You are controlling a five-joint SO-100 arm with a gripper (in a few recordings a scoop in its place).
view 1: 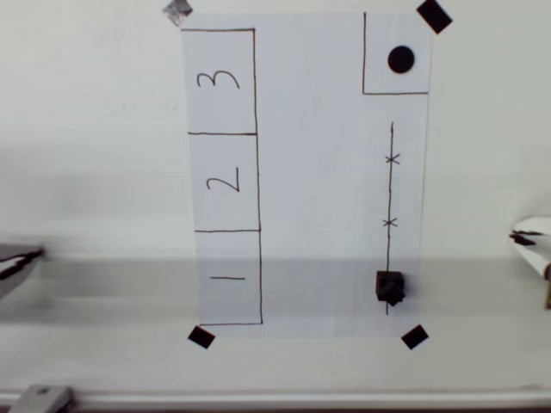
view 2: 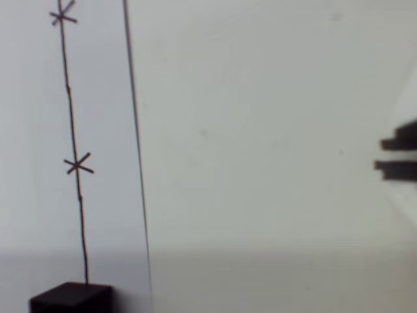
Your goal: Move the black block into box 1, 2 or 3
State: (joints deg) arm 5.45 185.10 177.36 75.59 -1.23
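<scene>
Black block [view 1: 390,286] sits on the paper [view 1: 318,172] at the bottom end of the drawn line with the two crosses, near the lower right corner in the overhead view. Not in any box yet.

Box 1 [view 1: 229,277] is the lowest of the three outlines on the paper's left side, roughly level with the block, straight across the sheet. Boxes 2 and 3 stack above it.

Tool [view 1: 529,237] is just poking in at the right edge of the overhead view, off the paper, over bare tabletop [view 1: 86,172]. It's shut, fingers together. Nothing held, as far as I can judge.

Key relation: block lies to the tool's left in the overhead view and a little lower. In the wrist view the block [view 2: 70,297] is at the bottom left corner, so it's off-axis and needs centring first.
</scene>
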